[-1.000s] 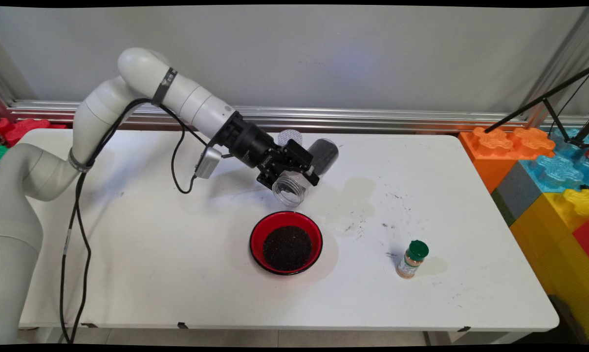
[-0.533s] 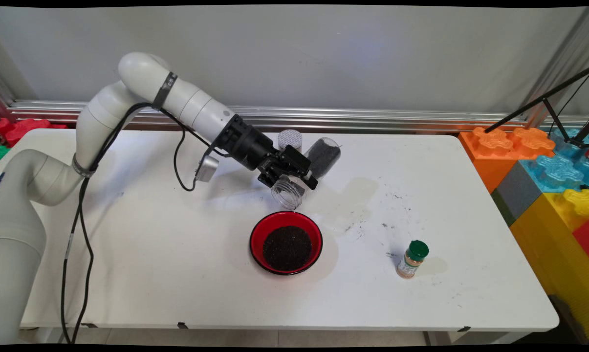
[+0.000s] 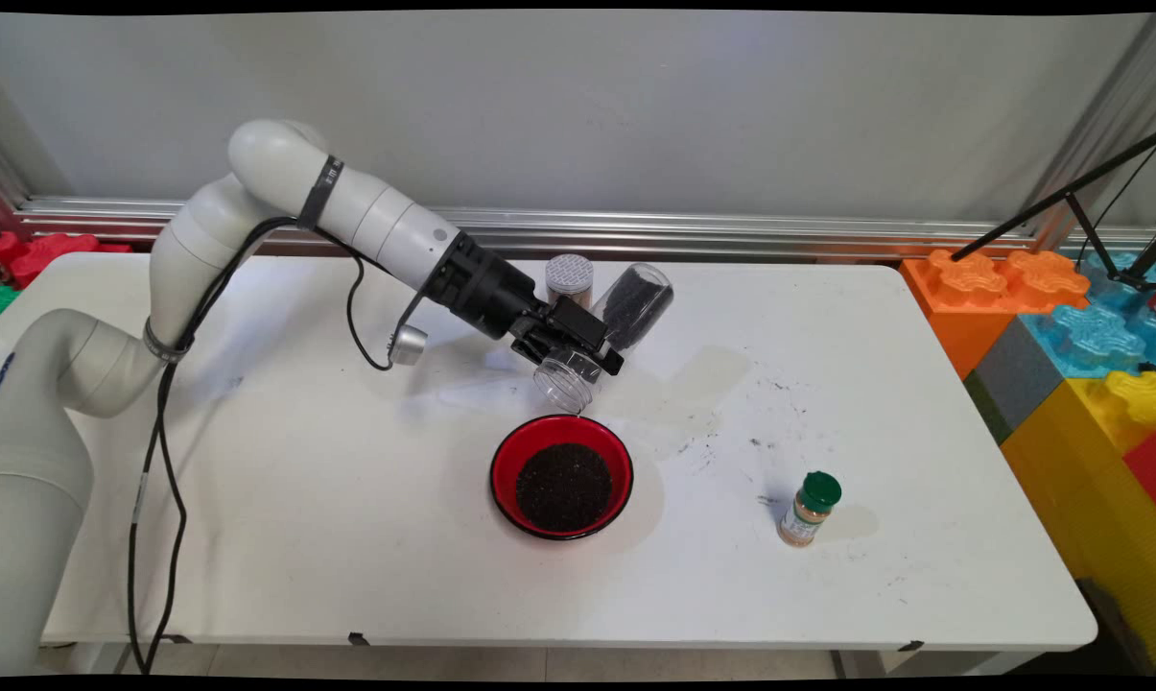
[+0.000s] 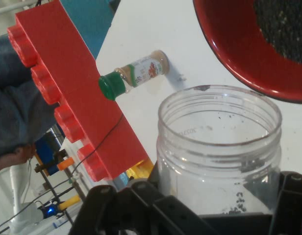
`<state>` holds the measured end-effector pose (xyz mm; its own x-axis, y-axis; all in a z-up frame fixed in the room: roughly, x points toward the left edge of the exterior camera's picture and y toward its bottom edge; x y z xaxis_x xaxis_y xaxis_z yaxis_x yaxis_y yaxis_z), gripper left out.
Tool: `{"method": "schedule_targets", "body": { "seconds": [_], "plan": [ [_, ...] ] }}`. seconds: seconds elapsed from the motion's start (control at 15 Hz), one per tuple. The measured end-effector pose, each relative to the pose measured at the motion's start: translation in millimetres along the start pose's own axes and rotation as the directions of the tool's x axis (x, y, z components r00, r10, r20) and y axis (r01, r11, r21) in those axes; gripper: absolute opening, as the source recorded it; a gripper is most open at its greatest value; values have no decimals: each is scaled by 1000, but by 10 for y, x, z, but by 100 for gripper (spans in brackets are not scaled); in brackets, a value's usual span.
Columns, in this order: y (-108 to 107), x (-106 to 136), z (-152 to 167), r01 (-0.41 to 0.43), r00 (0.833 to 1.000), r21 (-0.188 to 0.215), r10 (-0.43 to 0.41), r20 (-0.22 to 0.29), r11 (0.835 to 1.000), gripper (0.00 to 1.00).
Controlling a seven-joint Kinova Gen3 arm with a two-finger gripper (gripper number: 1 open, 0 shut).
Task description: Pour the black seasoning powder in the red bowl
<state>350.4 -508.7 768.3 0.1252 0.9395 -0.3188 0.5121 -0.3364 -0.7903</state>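
My gripper (image 3: 578, 350) is shut on a clear plastic jar (image 3: 566, 382) and holds it tilted above the table. The open mouth (image 4: 219, 125) points down toward the near side, just above the far rim of a red bowl (image 3: 501, 461). The bowl holds a heap of black grains (image 3: 564, 487). The jar's raised far end (image 3: 637, 302) is dark with black grains. In the hand view, only a few grains cling inside the jar near the mouth. The bowl's rim (image 4: 224, 54) shows there at the upper right.
A jar with a pale perforated lid (image 3: 570, 275) stands behind the gripper. A small spice bottle with a green cap (image 3: 809, 509) (image 4: 136, 73) stands to the right of the bowl. Black specks lie scattered between them. Large coloured blocks (image 3: 1067, 326) border the table's right side.
The forearm has sunk a little and the wrist has rolled, swinging the grey camera box down. The jar stays in the grip, its mouth slightly lower and closer to the bowl.
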Motion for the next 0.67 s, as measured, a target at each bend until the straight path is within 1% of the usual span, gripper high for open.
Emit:
{"method": "schedule_targets", "body": {
  "seconds": [0.27,0.67],
  "plan": [
    [15,34,11,-49,999,1,49,15,999,0],
    [10,82,27,-140,990,5,139,37,990,0]
  ]
}}
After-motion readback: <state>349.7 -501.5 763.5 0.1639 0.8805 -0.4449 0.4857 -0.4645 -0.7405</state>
